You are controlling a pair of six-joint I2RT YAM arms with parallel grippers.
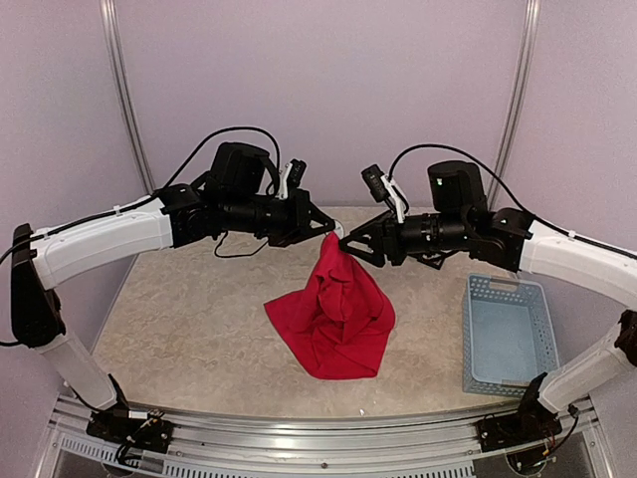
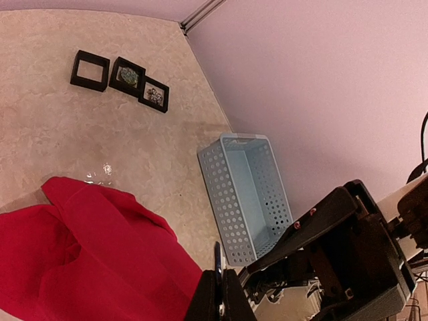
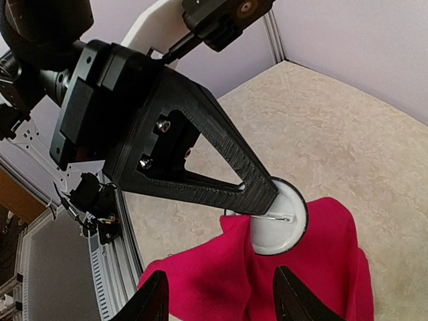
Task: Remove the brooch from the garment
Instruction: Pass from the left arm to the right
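**Large bright red fabric garment (image 1: 338,309) hangs by its peak from the left gripper (image 1: 331,231)**

We see the left gripper clamped tight on the garment's topmost point. It draws the soft cloth up into a crumpled cone, and the folded hem rests mid-table on the beige marbled tabletop (image 1: 189,329). A round white brooch with a dark rim (image 3: 281,227), pin side showing, sits right at those fingertips. We cannot tell whether they nip its edge as well as the cloth. The right gripper (image 3: 224,301) hovers just right of the peak, jaws well apart and holding nothing. A pale blue perforated plastic basket (image 1: 470,339) stands to the right, apart from the garment.
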